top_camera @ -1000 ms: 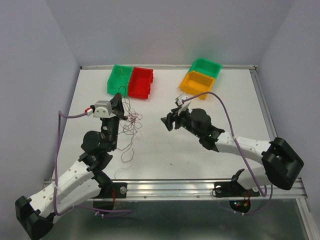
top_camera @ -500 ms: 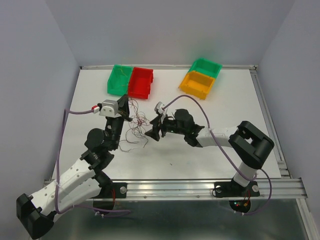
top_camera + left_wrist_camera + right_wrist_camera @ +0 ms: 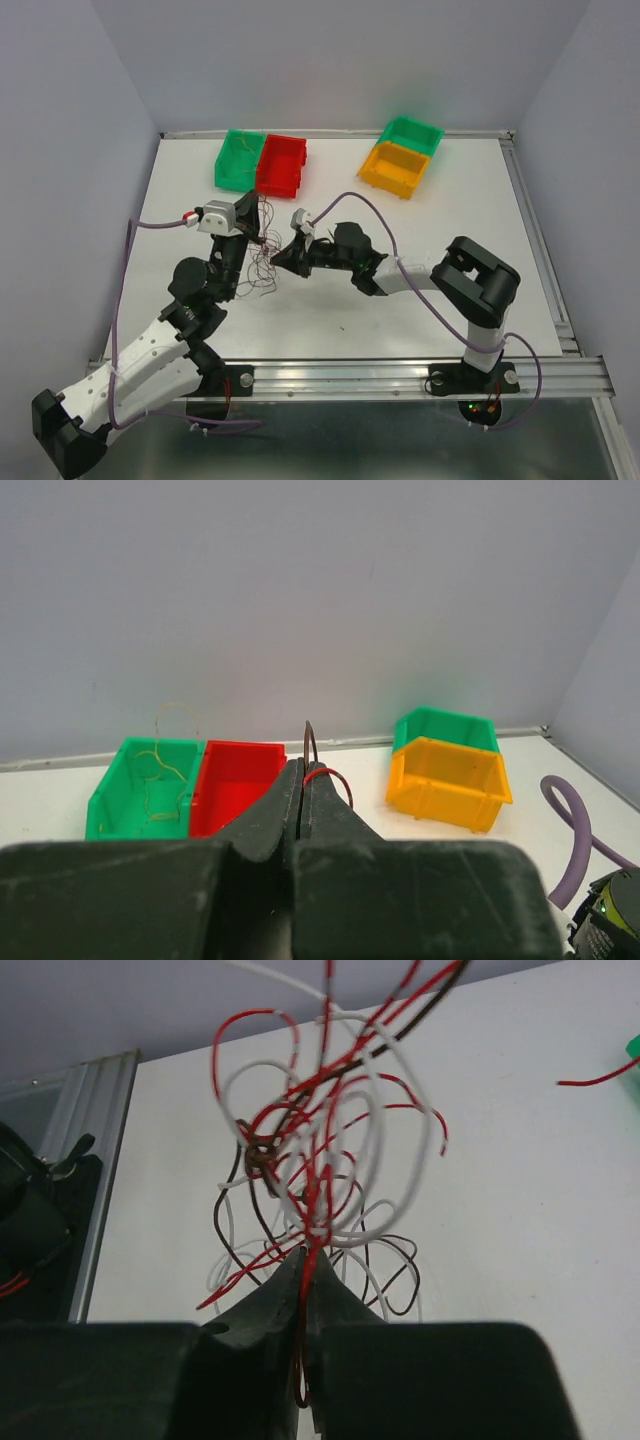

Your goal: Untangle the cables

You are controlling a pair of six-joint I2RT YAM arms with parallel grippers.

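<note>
The cables are a small tangle of red, brown and white curly strands hanging between my two grippers left of the table's middle. My left gripper is shut on a dark red-brown strand that loops out past its closed fingertips. My right gripper has reached in from the right, and its jaws are shut on a red strand. The rest of the tangle rises just beyond the right gripper's tips. A thin yellowish strand lies in the left green bin.
At the back left a green bin and a red bin stand side by side. An orange bin and another green bin are at the back right. A thick purple cable arches over the right arm.
My right arm swept left from mid-table into the tangle, and its jaws went from open to shut on a red strand. The tangle has bunched up between the grippers.
</note>
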